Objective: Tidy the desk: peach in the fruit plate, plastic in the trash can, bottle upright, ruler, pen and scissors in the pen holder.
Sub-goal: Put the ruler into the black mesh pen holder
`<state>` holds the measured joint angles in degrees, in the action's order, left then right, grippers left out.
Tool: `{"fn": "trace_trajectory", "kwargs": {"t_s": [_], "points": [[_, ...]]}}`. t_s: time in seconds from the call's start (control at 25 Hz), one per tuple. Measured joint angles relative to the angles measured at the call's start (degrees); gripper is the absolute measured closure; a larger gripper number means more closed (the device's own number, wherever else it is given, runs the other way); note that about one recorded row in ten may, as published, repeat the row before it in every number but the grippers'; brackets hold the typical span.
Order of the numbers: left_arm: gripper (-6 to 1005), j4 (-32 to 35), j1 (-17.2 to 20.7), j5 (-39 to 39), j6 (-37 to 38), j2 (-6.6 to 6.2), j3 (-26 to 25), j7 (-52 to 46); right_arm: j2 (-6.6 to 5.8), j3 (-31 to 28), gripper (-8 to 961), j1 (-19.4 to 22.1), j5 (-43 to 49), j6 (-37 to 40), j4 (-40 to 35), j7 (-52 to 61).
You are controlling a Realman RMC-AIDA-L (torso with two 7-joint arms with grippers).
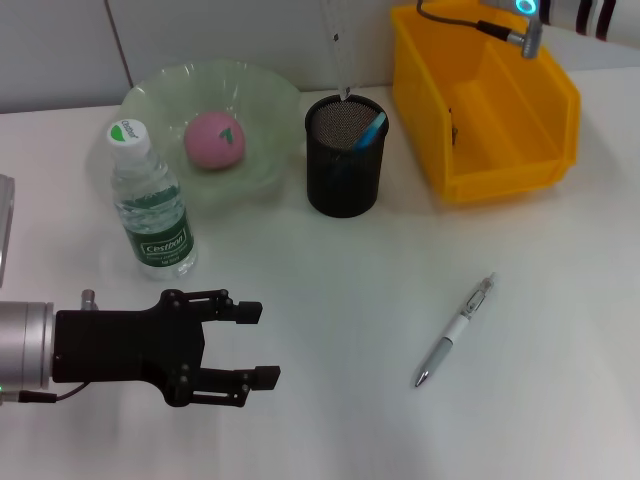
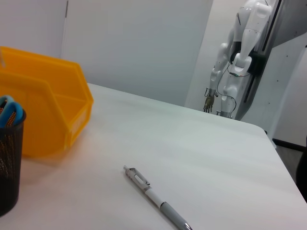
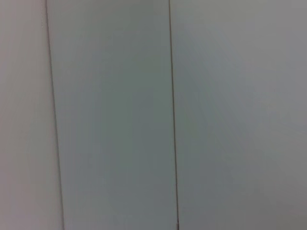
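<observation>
- Peach [image 1: 214,139]: lies inside the fruit plate [image 1: 265,100], which stands just beside the pen holder [image 1: 345,155]; this step appears done
- Bottle [image 1: 151,204]: stands upright, cap on top, just in front of the fruit plate and near the pen holder; this step appears done
- Pen holder: black mesh cup on the bench [image 1: 350,330], already holding a blue-handled item, likely the scissors; a thin clear strip, possibly the ruler, hangs above it
- Trash can [image 1: 485,100]: yellow bin beside the pen holder; its contents cannot be made out
- Pen [image 1: 455,331]: lies flat on the bench, well apart from the pen holder; judged one of the steps left
- Left gripper [image 1: 258,345]: low over the bench, well in front of the pen holder, jaws apart and empty
- Right gripper: the arm shows beyond the trash can; jaws partly closed, likely holding the clear strip
</observation>
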<state>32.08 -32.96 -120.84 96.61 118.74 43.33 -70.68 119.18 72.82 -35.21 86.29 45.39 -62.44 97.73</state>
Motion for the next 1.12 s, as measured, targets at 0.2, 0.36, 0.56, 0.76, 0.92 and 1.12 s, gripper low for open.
{"fn": "trace_trajectory", "kwargs": {"t_s": [0.2, 0.36, 0.56, 0.76, 0.92, 1.12], "points": [[193, 0.00, 0.00, 0.00, -0.07, -0.09, 0.00, 0.02, 0.04, -0.04, 546, 0.83, -10.24, 0.63, 5.12, -11.01], [194, 0.00, 0.00, 0.00, 0.02, -0.09, 0.00, 0.02, -0.09, -0.21, 543, 1.72, -15.58, 1.92, 8.60, -18.21], [194, 0.00, 0.00, 0.00, -0.02, -0.09, 0.00, 0.02, -0.10, -3.22, 540, 2.64, -20.83, 7.85, 12.87, -24.93], [194, 0.00, 0.09, -0.01, -0.24, -0.03, -0.07, 0.48, -0.15, -7.81, 537, 2.15, -24.63, 15.15, 19.20, -30.25], [194, -0.03, 0.36, 0.75, -0.21, 0.07, 0.01, 1.49, -0.41, -9.09, 534, 1.17, -24.72, 16.13, 22.61, -30.52], [194, -0.08, 0.40, 0.96, -0.27, 0.09, 0.01, 2.12, -0.43, -9.10, 531, 0.53, -24.74, 16.13, 25.31, -30.85]]}}
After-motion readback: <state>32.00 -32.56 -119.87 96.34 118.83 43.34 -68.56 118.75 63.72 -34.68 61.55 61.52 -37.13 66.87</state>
